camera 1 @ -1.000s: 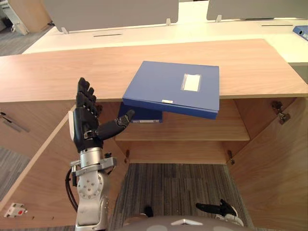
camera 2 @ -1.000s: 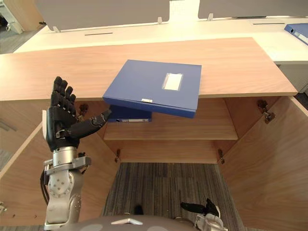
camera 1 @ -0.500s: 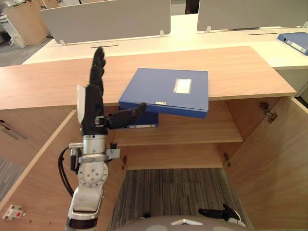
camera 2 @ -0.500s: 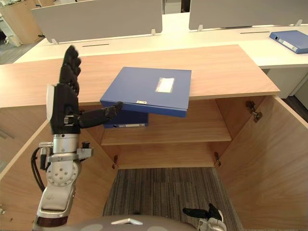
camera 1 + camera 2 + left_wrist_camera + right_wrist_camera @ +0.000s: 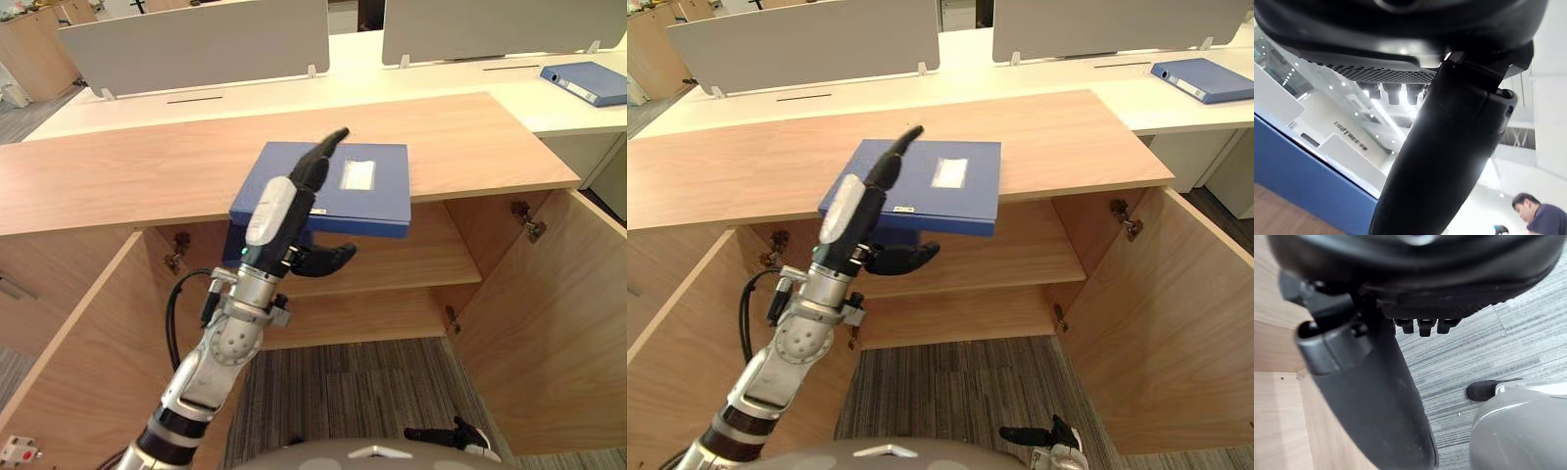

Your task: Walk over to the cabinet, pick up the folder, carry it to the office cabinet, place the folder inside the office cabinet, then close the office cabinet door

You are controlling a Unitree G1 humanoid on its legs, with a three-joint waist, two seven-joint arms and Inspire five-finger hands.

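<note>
The left hand [image 5: 284, 211] was black, its fingers [image 5: 318, 162] slim, with a pale grey-white plate along one side and a tiny green light at the wrist. Its palm carried a dotted texture. The left arm [image 5: 220, 348] was silver-grey metal with a round housing studded with small screws, a black cable [image 5: 174, 308] beside it and a dark band lower down. The right hand [image 5: 453, 432] was likewise black.

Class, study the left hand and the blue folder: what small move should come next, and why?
Probably bring the open left hand to the blue folder's edge, turning it so that fingers and thumb go around it: its fingers point up in front of the folder, which is not yet between fingers and thumb.
</note>
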